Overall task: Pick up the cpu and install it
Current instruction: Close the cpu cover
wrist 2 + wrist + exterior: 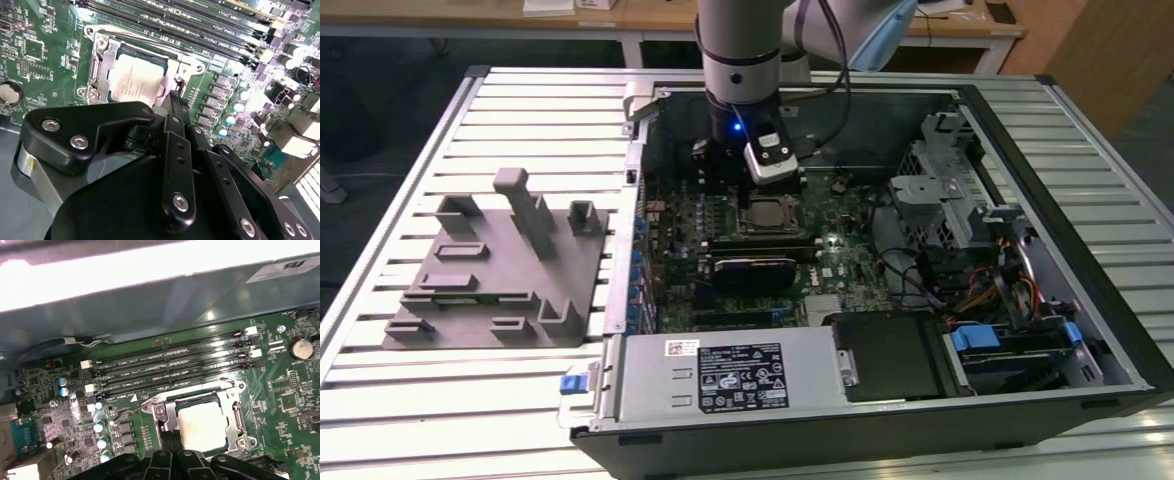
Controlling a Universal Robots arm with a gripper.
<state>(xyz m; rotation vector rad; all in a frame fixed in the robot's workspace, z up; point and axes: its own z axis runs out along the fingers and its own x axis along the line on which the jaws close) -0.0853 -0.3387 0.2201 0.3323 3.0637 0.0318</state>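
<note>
The small flat square silver-topped cpu (136, 79) lies in the square metal-framed socket (96, 70) on the green motherboard (40, 50), the black gripper (174, 97) hanging just beside its edge with fingers (173, 107) clenched on nothing, so any correction should be light, vertical and square to the frame.

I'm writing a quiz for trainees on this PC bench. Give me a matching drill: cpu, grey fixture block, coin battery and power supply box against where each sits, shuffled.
Things
1. cpu
2. grey fixture block
3. coin battery
4. power supply box

Places
A. on the slatted table, at the exterior view's left of the case
B. along the case's near edge in the exterior view
C. inside the square metal-framed socket
D. on the green board, apart from the socket

Pairs: 1-C, 2-A, 3-D, 4-B
</note>
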